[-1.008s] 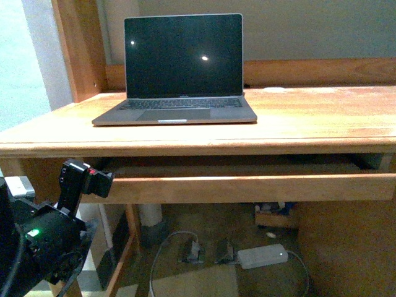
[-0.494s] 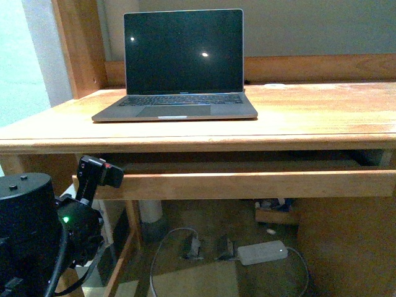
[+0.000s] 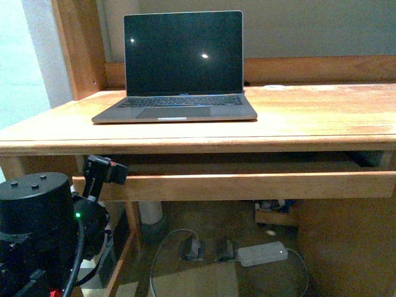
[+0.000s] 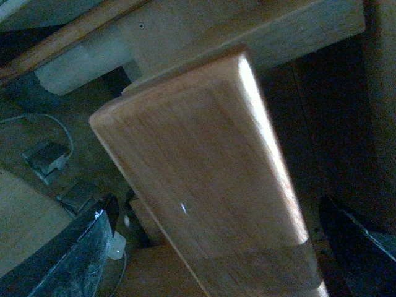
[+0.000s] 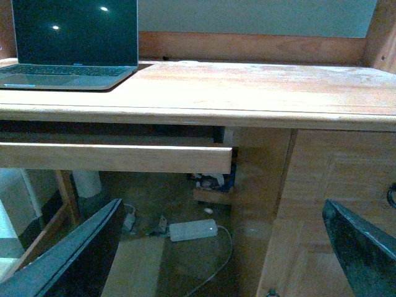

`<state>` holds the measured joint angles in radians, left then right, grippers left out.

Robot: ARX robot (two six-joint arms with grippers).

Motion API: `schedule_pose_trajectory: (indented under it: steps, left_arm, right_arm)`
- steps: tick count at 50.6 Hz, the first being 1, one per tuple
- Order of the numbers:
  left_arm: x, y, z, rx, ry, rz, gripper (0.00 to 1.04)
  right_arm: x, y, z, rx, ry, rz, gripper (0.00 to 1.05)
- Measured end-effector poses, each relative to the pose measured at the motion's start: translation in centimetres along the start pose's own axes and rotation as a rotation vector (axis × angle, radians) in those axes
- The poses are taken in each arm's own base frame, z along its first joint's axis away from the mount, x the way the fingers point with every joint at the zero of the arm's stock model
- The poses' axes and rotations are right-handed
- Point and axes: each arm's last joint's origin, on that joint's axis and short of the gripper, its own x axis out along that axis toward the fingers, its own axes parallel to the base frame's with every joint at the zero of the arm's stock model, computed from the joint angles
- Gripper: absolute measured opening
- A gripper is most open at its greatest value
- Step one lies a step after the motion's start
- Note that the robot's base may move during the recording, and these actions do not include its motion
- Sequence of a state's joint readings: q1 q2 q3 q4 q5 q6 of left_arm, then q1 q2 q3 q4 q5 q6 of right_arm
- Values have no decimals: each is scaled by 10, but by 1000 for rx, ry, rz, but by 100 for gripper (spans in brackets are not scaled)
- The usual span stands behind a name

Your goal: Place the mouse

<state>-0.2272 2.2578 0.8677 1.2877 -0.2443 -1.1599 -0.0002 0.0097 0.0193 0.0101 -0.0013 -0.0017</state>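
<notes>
Wooden desk across the front view, orange-brown and glossy, with a raised back rail and a thick upright post at the far left corner. Pale wall behind, and a brighter bluish-white surface to the left of the post. On the desktop, toward its left half: an open grey laptop, screen dark apart from two small light reflections. Under the top, a long pull-out tray standing slightly forward of the desk edge. Beneath, on a brownish floor: a corded white power adapter, a small white disc just behind it, and a low wooden box beside the desk's right pedestal.

Left gripper up at the tray's left end, jaws spread wide. In the left wrist view, the rounded end of the tray's front rail between the two dark fingers, seemingly untouched by either, though hard to be sure in the blur. Nothing clamped. Right gripper low and back from the desk's right part, likewise wide open and holding nothing, its fingers framing the pedestal and the adapter on the floor.

Mouse: not to be made out in any of the three views, so no placing it.
</notes>
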Motion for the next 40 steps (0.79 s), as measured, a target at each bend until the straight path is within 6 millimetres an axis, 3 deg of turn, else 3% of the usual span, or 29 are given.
schedule_pose_trajectory:
  steps: [22,40]
  left_arm:
    - [-6,7,-1,-20,2,23,98]
    - [18,3,-13,-106,33,-33,98]
  right_arm:
    - [0,0,0,0,0,0,98]
    - [0,0,0,0,0,0,98]
